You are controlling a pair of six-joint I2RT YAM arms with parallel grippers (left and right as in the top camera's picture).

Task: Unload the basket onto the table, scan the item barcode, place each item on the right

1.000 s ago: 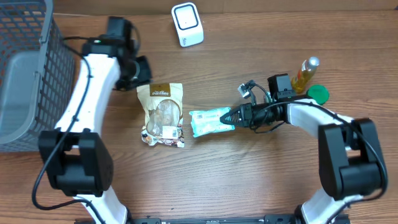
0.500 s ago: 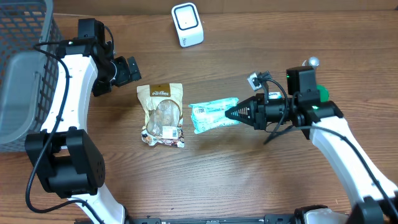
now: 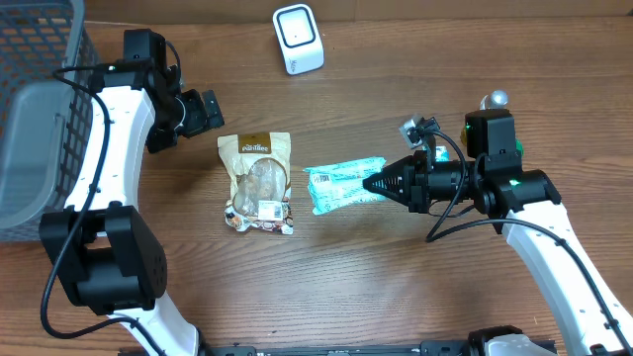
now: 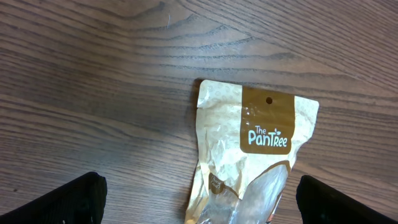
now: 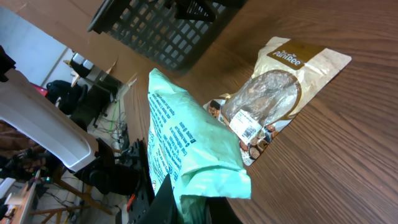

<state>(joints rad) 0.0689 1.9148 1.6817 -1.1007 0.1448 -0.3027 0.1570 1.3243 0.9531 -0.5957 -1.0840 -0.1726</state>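
My right gripper is shut on one end of a mint-green packet, which it holds well above the table at the middle. In the right wrist view the green packet stands up from the jaws of the right gripper, its blue print facing the camera. A gold PanTree pouch lies flat to its left, with a white label near its lower end. My left gripper is open, up and left of the pouch. In the left wrist view the pouch lies between the spread fingers. The white scanner stands at the back.
A dark wire basket fills the far left edge and also shows as the basket in the right wrist view. A yellow bottle stands behind the right arm at the right.
The left gripper opened and drew back to the left, away from the pouch's top. The right arm swung round and raised the green packet a good way.
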